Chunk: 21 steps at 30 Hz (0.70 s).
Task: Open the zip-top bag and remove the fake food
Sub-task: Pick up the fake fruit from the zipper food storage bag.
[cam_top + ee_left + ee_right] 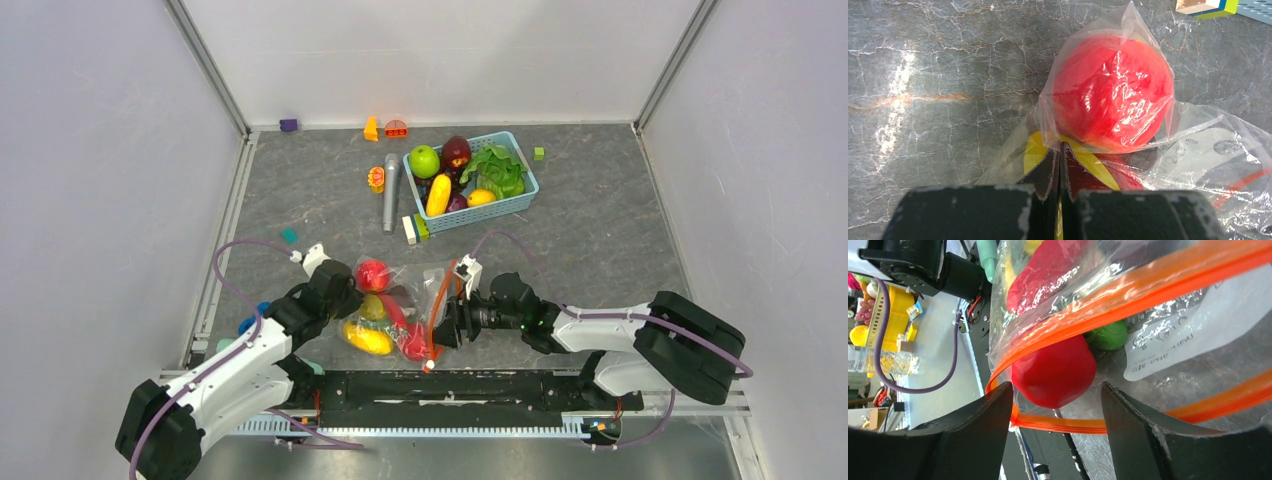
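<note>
The zip-top bag (405, 300) lies on the gray table (600, 230) between both arms, with the fake food (373, 274) inside. The left gripper (1060, 148) looks squeezed tight on its plastic, and the right gripper (1056, 390) is open at the orange zip strip (1148, 290).
</note>
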Available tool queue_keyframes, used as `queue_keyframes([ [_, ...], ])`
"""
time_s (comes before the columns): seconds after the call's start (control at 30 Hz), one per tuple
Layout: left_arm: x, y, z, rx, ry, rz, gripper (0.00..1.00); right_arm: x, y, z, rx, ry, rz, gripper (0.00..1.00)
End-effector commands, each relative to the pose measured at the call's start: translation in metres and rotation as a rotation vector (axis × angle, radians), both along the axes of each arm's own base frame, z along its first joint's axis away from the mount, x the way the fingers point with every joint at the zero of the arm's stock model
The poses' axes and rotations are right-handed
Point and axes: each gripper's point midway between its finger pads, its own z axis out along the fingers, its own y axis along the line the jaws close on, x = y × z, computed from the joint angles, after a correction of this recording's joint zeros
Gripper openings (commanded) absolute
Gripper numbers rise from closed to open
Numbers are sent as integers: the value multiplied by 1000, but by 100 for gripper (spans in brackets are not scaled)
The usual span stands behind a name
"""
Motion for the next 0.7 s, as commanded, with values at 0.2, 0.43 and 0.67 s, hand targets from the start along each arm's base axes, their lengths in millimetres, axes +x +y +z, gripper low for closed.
queue_keyframes([
  [0.2,-2,-1,-3,-12,5,4,2,-1,25,27,79,-43,43,85],
  [0.43,-5,0,-6,-20,7,10,2,-9,37,29,79,-41,69,96],
  [0.67,-4,-1,-6,-26,4,12,2,-18,48,33,70,-49,103,98],
])
